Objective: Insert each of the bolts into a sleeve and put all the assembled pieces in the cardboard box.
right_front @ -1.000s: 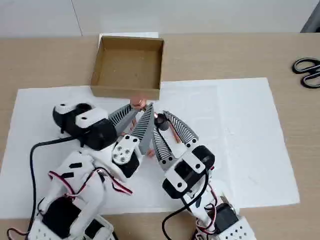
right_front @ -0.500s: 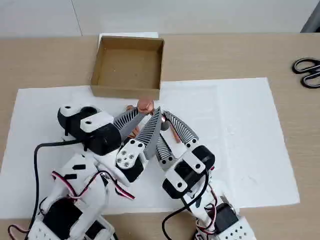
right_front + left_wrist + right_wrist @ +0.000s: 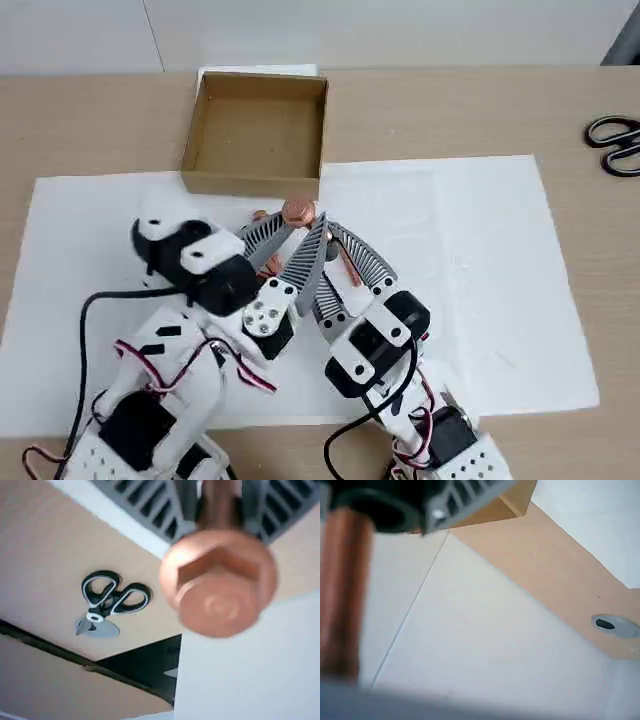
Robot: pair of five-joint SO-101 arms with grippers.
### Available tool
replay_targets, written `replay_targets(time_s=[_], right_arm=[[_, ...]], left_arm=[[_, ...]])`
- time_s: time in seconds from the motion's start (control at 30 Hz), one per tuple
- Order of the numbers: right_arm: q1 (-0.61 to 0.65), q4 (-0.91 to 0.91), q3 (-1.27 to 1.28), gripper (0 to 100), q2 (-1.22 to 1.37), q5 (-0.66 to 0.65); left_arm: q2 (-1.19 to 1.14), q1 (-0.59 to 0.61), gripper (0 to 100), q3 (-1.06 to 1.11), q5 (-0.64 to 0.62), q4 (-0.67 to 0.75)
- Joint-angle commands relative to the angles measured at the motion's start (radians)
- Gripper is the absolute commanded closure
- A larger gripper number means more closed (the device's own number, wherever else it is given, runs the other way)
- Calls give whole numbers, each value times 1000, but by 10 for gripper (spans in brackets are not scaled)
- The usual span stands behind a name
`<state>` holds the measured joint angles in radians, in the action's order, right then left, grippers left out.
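Bolt [image 3: 297, 211] (copper) in left hand [image 3: 302, 221], sleeve [image 3: 370, 507] in right hand [image 3: 328, 246].

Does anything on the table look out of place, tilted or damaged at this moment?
Nothing stands out. The cardboard box stands upright and undamaged at the far edge of the paper. The left gripper holds a bolt, the right gripper a sleeve, close together. The scissors lie on the bare table, off the paper.
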<state>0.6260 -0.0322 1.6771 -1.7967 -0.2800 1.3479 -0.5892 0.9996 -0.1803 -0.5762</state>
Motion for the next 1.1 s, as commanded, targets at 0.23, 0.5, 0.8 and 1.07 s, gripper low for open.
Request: replay_targets(time_s=[0.23,0.5,0.8,1.07], right_arm=[[4,16,6,993,-16,-3],[4,16,6,993,-16,-3],[4,16,6,993,-16,-3],[4,16,6,993,-16,-3]], left_arm=[[3,2,994,-2,14,31],[3,2,994,-8,15,-66],[0,0,994,-1,61,-68],[-5,0,991,1,61,-69]])
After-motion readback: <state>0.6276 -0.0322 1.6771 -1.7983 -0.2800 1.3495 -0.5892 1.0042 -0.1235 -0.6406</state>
